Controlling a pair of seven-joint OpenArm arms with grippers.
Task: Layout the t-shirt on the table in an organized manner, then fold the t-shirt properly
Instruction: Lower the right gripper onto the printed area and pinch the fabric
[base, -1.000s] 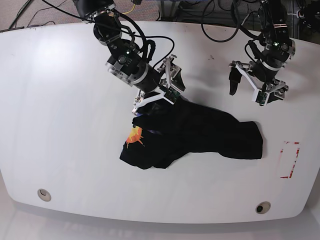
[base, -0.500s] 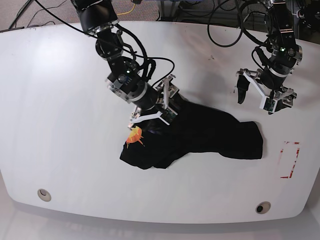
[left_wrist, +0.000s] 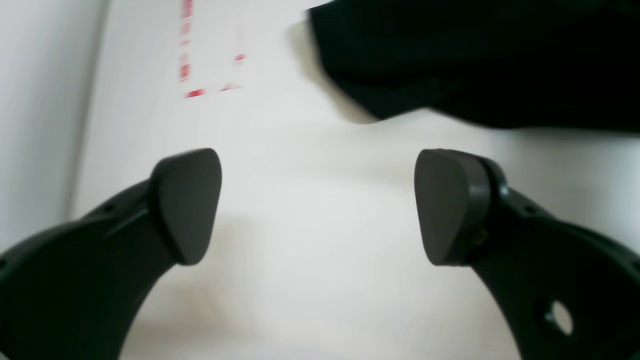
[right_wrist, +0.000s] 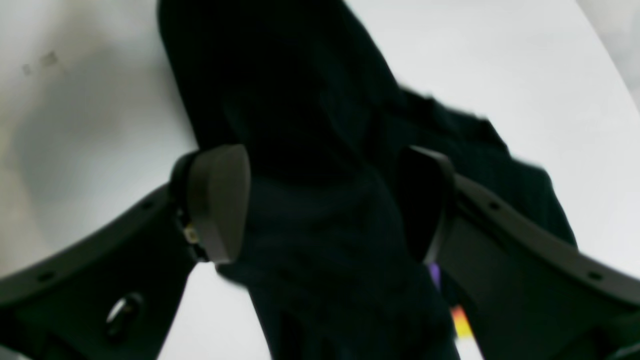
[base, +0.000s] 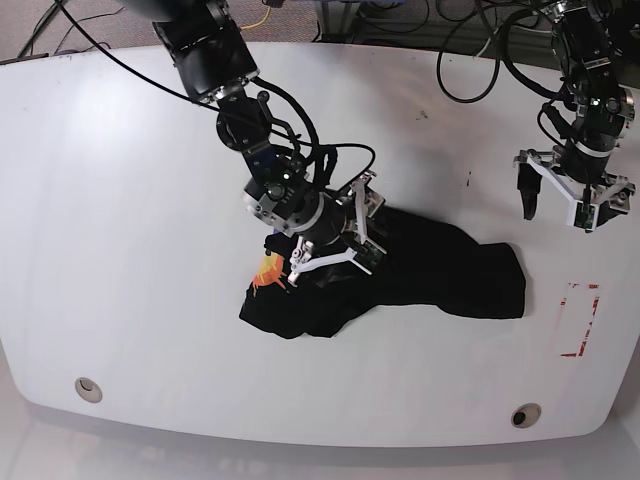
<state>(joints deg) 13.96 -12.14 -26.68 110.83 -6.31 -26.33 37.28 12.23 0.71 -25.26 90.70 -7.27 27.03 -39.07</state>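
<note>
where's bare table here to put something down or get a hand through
Widest bare stretch: the table left of the t-shirt. A bare band also runs between the shirt's near edge and the two round holes. Crowded: right gripper over the shirt's middle; left gripper above the red outline.

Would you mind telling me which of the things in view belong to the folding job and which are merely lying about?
Part of the job:
- t-shirt, black, crumpled
- table, white
- right pincer, open over the shirt
- left pincer, open, above bare tabletop

Just lying about:
- red outline mark
- two round holes near the front edge
- cables at the back
</note>
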